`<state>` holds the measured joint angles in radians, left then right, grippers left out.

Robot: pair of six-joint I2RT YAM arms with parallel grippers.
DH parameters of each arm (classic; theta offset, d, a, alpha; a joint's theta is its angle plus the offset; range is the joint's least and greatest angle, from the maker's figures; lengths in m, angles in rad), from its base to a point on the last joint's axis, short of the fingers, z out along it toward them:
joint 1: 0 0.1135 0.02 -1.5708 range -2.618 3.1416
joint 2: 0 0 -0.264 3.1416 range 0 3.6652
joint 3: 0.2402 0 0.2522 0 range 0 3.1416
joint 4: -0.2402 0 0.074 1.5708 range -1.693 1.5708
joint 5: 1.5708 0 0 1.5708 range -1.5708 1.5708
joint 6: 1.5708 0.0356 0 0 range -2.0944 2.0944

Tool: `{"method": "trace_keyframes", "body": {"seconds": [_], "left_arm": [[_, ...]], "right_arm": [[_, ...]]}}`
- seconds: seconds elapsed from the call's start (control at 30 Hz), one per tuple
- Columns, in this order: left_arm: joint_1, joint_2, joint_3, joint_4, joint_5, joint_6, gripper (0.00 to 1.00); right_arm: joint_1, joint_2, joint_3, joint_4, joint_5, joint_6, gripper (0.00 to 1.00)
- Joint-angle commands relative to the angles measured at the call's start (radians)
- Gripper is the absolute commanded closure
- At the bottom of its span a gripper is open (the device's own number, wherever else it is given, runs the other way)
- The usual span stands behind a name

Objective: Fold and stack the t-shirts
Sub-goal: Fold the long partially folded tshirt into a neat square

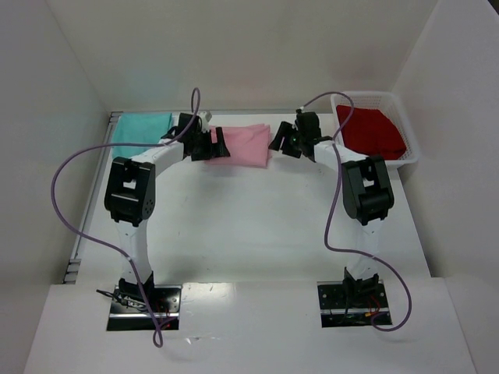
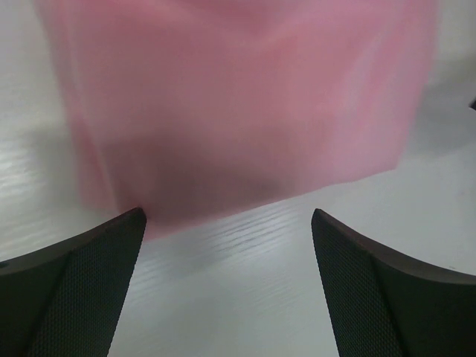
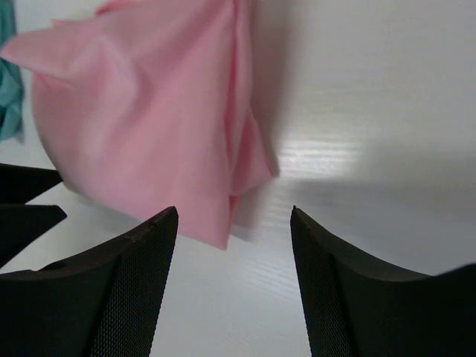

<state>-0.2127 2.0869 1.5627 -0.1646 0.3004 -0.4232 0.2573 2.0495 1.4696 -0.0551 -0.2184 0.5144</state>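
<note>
A folded light pink t-shirt (image 1: 244, 144) lies at the far middle of the table between both grippers. My left gripper (image 1: 204, 145) stands open at its left end; in the left wrist view the pink cloth (image 2: 238, 104) lies just beyond the spread fingertips (image 2: 119, 245), with bare table between them. My right gripper (image 1: 279, 140) is open at its right end; the shirt's corner (image 3: 149, 126) lies ahead of its fingers (image 3: 149, 245), apart from them. A teal t-shirt (image 1: 140, 129) lies flat at the far left. A red t-shirt (image 1: 373, 131) rests in the basket.
A white plastic basket (image 1: 408, 132) stands at the far right against the wall. White walls close the table at the back and on both sides. Purple cables (image 1: 62, 202) loop out from each arm.
</note>
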Motion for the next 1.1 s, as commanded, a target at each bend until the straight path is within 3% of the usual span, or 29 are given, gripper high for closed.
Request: {"method": "trace_keyframes", "body": {"seconds": [0.0,0.33,0.7,1.0,1.07], "left_arm": [[0.022,-0.079,-0.067,0.027,-0.099,-0.011,0.0],[0.022,-0.07,-0.092,0.048,-0.153,-0.029,0.0],[0.032,0.016,-0.032,0.069,-0.129,-0.029,0.13],[0.032,0.038,-0.02,0.06,-0.096,-0.029,0.35],[0.032,0.038,-0.02,0.06,-0.096,-0.029,0.48]], "right_arm": [[0.017,-0.063,-0.058,0.055,0.0,0.006,0.32],[0.057,-0.02,-0.058,0.066,-0.009,0.024,0.32],[0.075,0.072,0.006,0.044,-0.018,0.033,0.37],[0.076,0.121,0.051,0.035,-0.039,0.052,0.55],[0.076,0.121,0.051,0.035,-0.05,0.062,0.61]]}}
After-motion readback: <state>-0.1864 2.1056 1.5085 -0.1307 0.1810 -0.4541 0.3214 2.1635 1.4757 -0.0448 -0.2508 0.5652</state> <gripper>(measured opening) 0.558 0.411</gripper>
